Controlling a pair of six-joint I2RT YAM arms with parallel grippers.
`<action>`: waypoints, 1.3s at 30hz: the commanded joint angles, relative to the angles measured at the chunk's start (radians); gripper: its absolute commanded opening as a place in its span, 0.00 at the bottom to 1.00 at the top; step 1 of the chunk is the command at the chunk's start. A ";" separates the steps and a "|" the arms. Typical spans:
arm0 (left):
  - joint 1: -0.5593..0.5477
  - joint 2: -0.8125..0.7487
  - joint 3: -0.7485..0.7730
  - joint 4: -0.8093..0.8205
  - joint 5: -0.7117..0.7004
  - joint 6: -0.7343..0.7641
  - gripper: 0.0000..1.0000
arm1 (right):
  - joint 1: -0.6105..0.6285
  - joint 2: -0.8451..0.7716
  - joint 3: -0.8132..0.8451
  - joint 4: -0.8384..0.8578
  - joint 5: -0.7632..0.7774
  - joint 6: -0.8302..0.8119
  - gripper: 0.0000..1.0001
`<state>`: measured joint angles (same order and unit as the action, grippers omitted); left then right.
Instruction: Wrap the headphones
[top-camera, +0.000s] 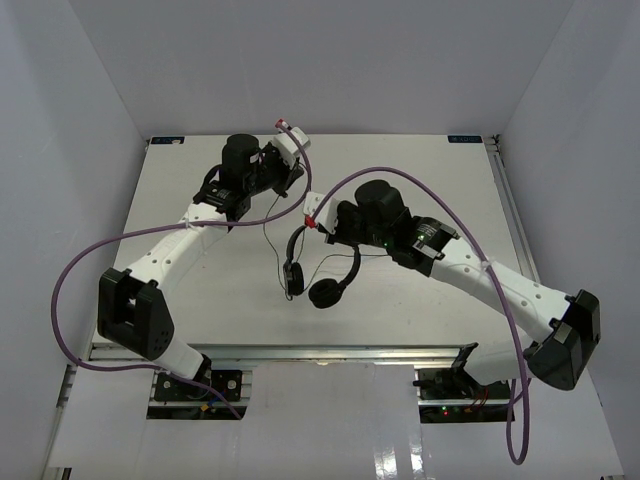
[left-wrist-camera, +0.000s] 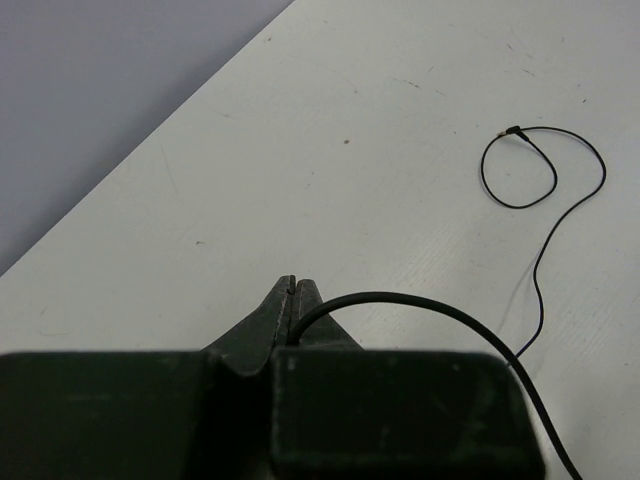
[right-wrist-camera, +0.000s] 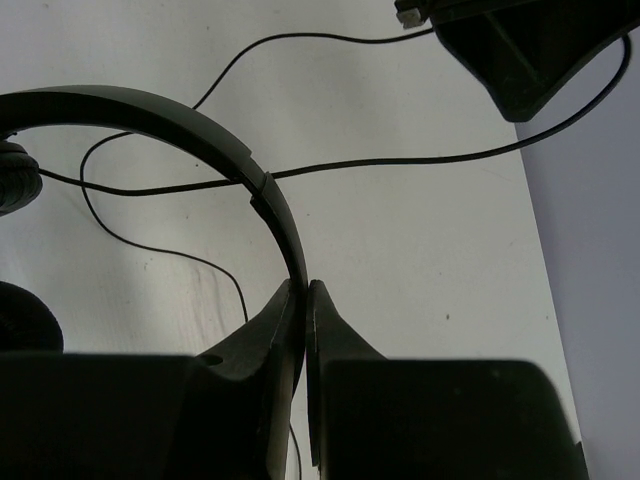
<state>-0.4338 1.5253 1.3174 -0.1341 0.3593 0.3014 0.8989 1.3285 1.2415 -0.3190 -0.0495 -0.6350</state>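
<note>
Black headphones (top-camera: 322, 293) hang just ahead of the right end effector (right-wrist-camera: 303, 288), which is clenched on the headband (right-wrist-camera: 200, 120). Can't tell if the earpads touch the counter (top-camera: 430, 170). The left end effector (left-wrist-camera: 295, 284) is clenched on the cord (left-wrist-camera: 400, 296), with the loose tail lying beyond it. Probably early winding: the cord crosses the band once. Next, the right should turn the headphones to wind cord round the band while the left holds steady.

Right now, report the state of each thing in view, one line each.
Left gripper: shut, pinching the cord.
Right gripper: shut, clamped on the headband.
Headphones: held by the headband, not wrapped.
Cord: loose, crossing the headband once, no turns wound round it.
Plug end: free, curled in a loop on the table.
</note>
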 joint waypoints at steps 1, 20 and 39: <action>-0.003 -0.036 0.033 -0.004 0.042 0.005 0.00 | 0.006 0.052 0.047 0.093 0.099 0.065 0.08; -0.003 -0.120 0.025 -0.021 0.089 -0.018 0.00 | -0.135 0.204 0.076 0.089 0.177 0.225 0.08; -0.002 -0.032 0.037 0.002 -0.010 -0.021 0.00 | -0.144 -0.023 0.003 0.170 -0.188 0.257 0.08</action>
<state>-0.4339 1.4745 1.3177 -0.1448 0.3698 0.2944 0.7539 1.3470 1.2598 -0.2321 -0.1660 -0.3774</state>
